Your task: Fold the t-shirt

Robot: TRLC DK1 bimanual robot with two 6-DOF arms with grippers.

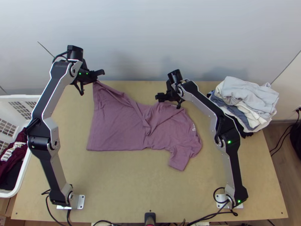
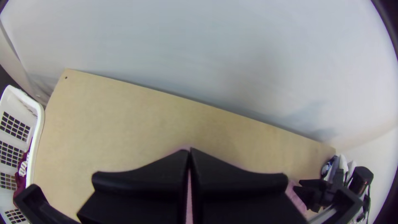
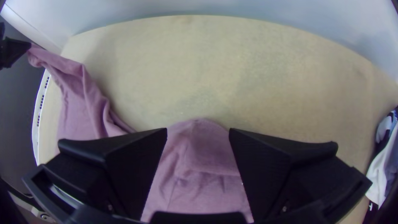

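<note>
the left gripper (image 1: 95,78) pinches a hem corner by the tabletop's (image 1: 124,184) far edge; the right gripper (image 1: 170,101) gapes, unclosed, at the mauve t-shirt (image 1: 120,126), which lies well in from the near edge.

From high behind the left claw (image 1: 95,80) and the right claw (image 1: 168,102), the table (image 1: 150,188) is being looked down on steeply. From close behind each claw, at the wrist, a view is being aimed past it towards the table's far edge. The strip of tabletop beyond both claws is being shared by all three.
</note>
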